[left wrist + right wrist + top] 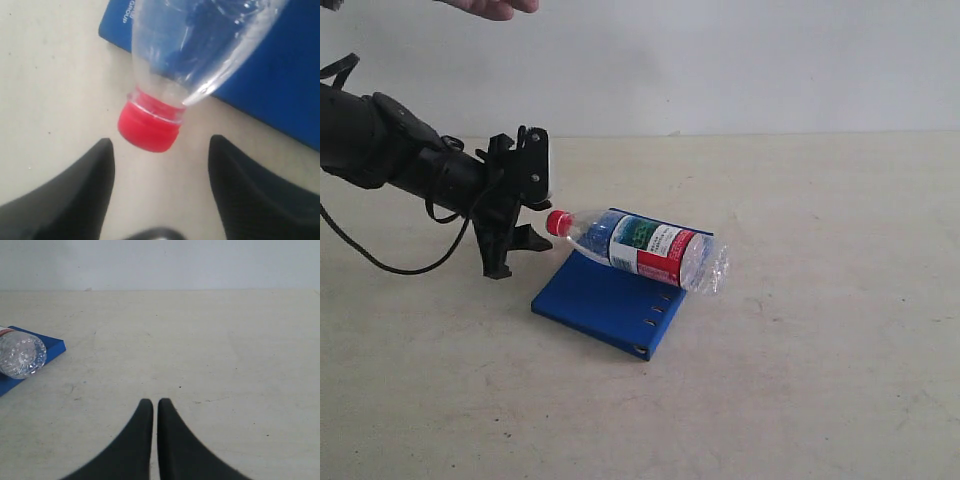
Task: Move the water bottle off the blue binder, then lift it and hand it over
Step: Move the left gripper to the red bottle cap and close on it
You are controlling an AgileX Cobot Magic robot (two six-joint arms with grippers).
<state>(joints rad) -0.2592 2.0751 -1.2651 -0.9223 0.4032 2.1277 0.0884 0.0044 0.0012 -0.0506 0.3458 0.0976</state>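
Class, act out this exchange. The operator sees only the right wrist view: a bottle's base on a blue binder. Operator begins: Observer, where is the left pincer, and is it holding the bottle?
Observer: No. The left pincer is open, just short of the red cap, not touching it.
Operator: How does the bottle lie?
Observer: The bottle lies on its side across the binder, cap end overhanging the edge toward that pincer.
Operator: Anyone nearby for the handover?
Observer: A person's hand shows at the top edge of the exterior view.
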